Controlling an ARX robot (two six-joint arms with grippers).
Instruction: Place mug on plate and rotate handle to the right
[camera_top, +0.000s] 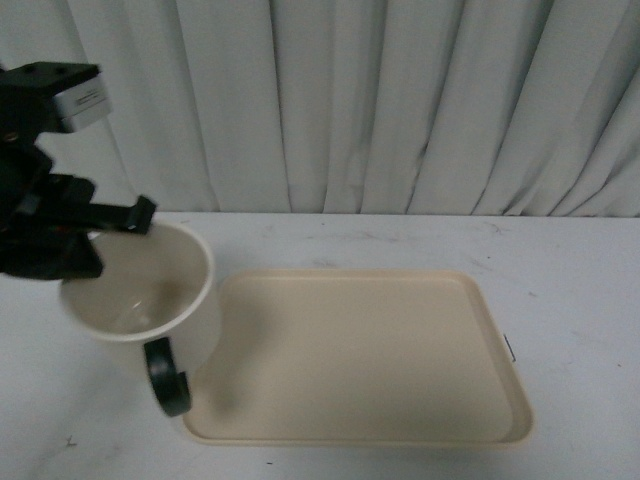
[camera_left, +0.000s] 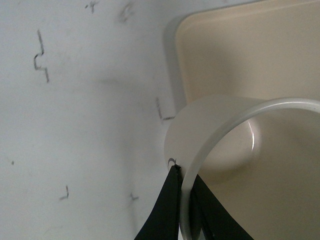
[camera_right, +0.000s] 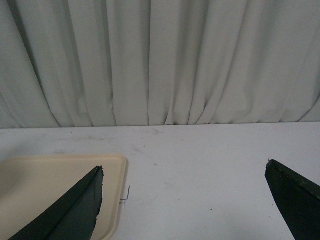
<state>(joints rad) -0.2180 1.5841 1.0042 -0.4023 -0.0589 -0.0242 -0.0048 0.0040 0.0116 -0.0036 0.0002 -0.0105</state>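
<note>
The white mug (camera_top: 150, 295) hangs tilted above the table, just left of the beige plate (camera_top: 360, 350). Its black handle (camera_top: 166, 376) points down toward me. My left gripper (camera_top: 110, 222) is shut on the mug's far-left rim, one finger inside and one outside. In the left wrist view the black fingers (camera_left: 162, 210) pinch the mug's rim (camera_left: 225, 130), with the plate's corner (camera_left: 225, 55) beyond. The smiley face is hidden. My right gripper (camera_right: 182, 170) is open and empty over bare table beside the plate's edge (camera_right: 112, 200); it is out of the front view.
The white table (camera_top: 560, 270) carries small dark scuff marks (camera_left: 41, 55). A pale pleated curtain (camera_top: 380, 100) hangs along the table's far edge. The plate holds nothing.
</note>
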